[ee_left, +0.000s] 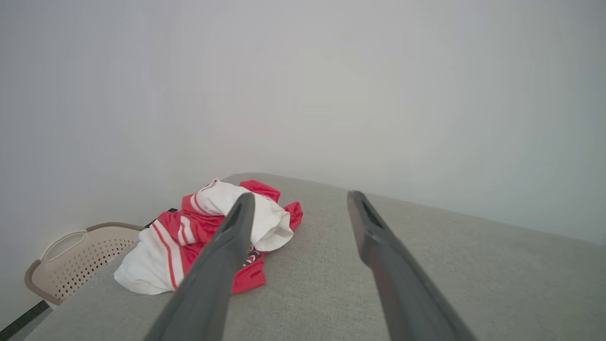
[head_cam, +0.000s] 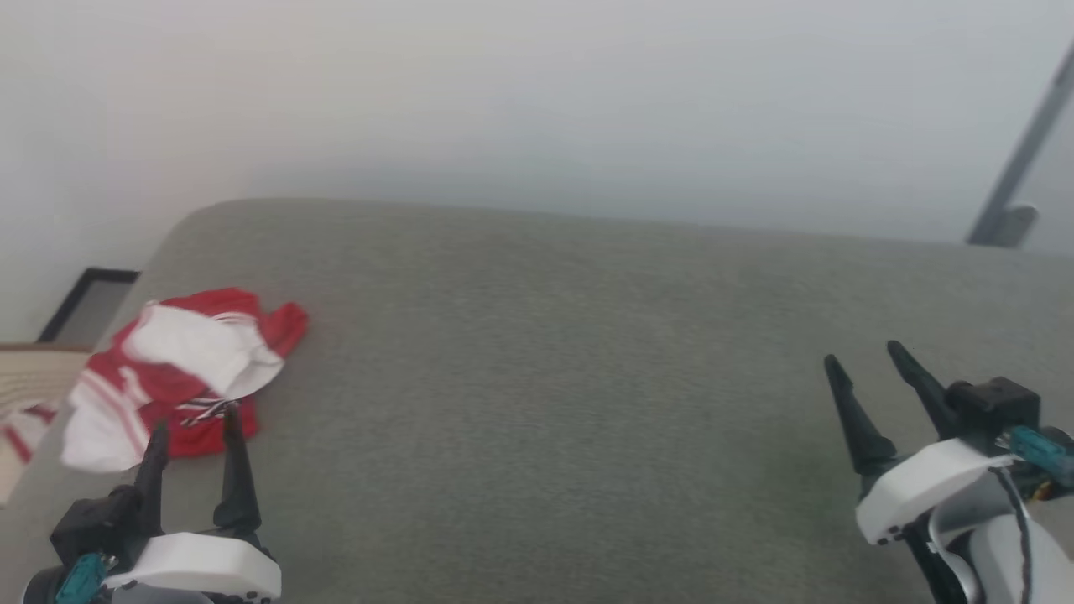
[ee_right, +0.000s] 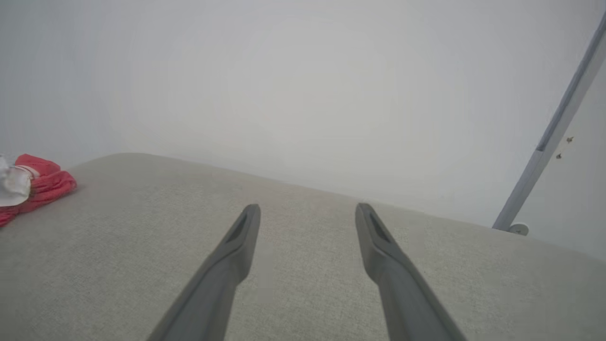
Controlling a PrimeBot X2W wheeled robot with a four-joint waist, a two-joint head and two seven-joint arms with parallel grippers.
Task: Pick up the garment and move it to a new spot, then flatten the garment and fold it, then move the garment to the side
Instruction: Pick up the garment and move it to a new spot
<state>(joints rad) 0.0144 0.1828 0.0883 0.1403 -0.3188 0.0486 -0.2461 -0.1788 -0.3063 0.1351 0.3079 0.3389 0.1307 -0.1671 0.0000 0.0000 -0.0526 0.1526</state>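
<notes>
The garment [head_cam: 180,377], red with white panels and striped trim, lies crumpled near the left edge of the grey cushioned surface [head_cam: 545,377]. My left gripper [head_cam: 195,418] hovers just in front of it, open, fingertips at its near edge with nothing between them. In the left wrist view the garment [ee_left: 208,237] sits ahead and left, partly behind one finger of the left gripper [ee_left: 299,199]. My right gripper [head_cam: 864,354] stands open far to the right over bare fabric. The right wrist view shows the right gripper [ee_right: 307,208] open and the garment [ee_right: 33,187] at the far left edge.
A beige perforated basket [ee_left: 71,260] stands off the surface's left edge, close to the garment. A white wall runs behind the surface. A grey metal pole [head_cam: 1019,159] leans at the far right. A dark frame [head_cam: 84,302] lies on the floor at left.
</notes>
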